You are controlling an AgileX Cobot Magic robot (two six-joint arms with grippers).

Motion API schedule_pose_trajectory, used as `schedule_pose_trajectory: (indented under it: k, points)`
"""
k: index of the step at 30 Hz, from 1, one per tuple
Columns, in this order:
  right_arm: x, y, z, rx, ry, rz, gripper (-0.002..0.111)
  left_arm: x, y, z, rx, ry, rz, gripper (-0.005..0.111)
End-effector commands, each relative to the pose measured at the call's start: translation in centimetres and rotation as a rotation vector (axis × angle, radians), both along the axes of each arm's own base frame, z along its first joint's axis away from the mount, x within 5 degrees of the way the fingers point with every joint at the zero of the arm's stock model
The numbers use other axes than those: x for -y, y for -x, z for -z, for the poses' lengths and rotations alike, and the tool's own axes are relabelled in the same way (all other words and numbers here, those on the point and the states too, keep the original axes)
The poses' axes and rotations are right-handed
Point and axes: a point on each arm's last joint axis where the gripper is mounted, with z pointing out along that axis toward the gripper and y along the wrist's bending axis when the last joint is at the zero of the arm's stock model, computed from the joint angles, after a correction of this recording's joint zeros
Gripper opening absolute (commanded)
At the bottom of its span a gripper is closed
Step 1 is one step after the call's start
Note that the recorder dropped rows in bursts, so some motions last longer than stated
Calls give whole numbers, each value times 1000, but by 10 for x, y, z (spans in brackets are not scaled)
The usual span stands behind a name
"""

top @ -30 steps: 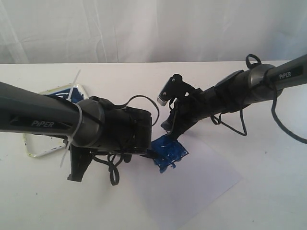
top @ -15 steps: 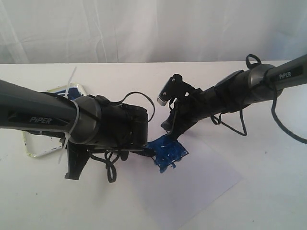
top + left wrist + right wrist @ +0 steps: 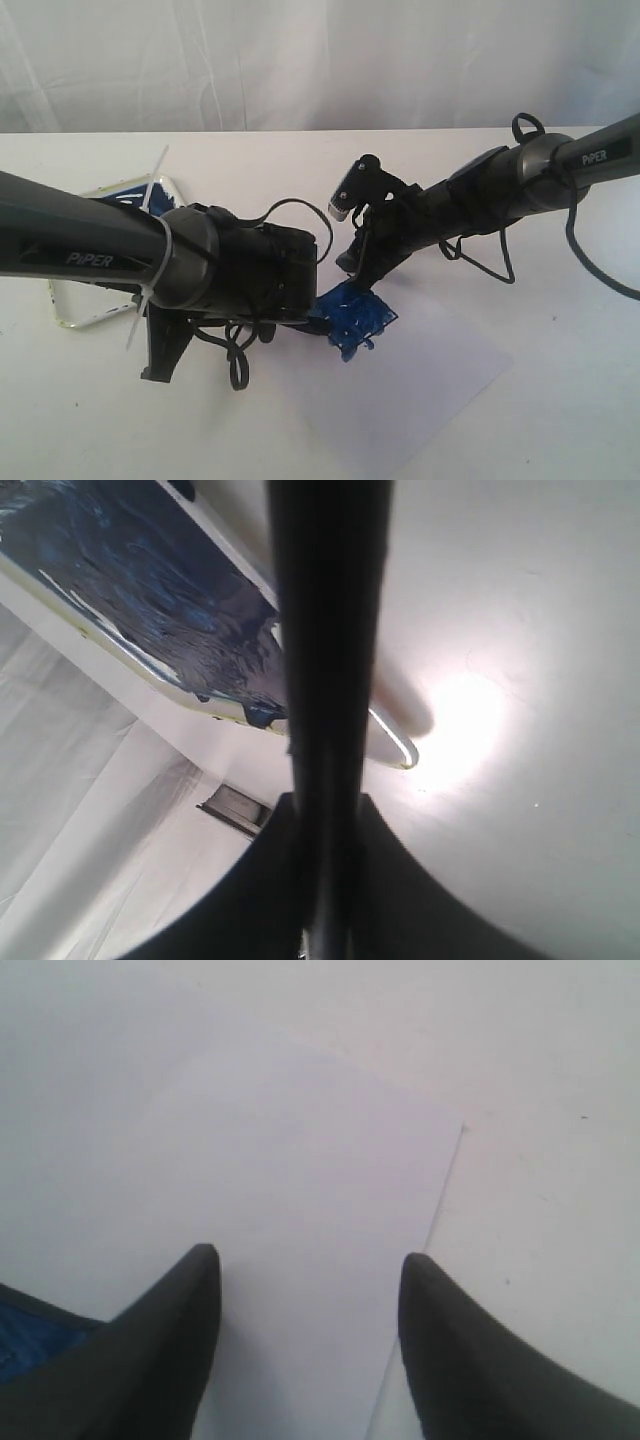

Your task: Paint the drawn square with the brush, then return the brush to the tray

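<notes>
The brush's dark handle [image 3: 330,630] runs straight out from between the jaws of my left gripper [image 3: 325,825], which is shut on it. Its bristle tip is hidden. Behind the handle lies the tray [image 3: 392,745], pale-rimmed and smeared dark blue inside. In the exterior view my left arm [image 3: 230,265] covers most of the tray [image 3: 72,320] and ends at the drawn square [image 3: 355,318], a blue-smeared patch on the white paper sheet [image 3: 430,385]. My right gripper [image 3: 362,268] hangs open just behind the square, and its fingertips [image 3: 190,1310] frame bare paper beside blue paint [image 3: 30,1345].
A white table [image 3: 560,400] carries everything, and a white curtain [image 3: 300,60] closes off the back. The paper's edge [image 3: 440,1200] runs between my right gripper's fingers. Cables hang from both wrists over the middle of the table.
My left arm swung a little to the left and then came back right. The blue patch now reaches slightly further right and lower. The right arm has not moved.
</notes>
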Motion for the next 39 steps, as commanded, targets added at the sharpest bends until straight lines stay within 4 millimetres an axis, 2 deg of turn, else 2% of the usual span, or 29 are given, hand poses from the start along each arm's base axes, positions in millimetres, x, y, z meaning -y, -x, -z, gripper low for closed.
schedule_pose_trajectory:
  k: [1,5,13,20,25,39]
  points:
    - [4,2,11,0,52,-9,51,-9,-3,-14,109,-68,-60,0]
    - [4,2,11,0,52,-9,51,-6,-7,-21,235,-33,-60,0]
    - [4,2,11,0,52,-9,51,-8,5,-7,40,-57,-60,0]
    - [4,2,11,0,52,-9,51,-11,5,-6,58,-81,-54,0]
    - [4,2,11,0,52,-9,51,-10,0,-11,185,-59,-66,0]
    - [4,2,11,0,52,-9,51,-3,1,-1,96,38,-23,0]
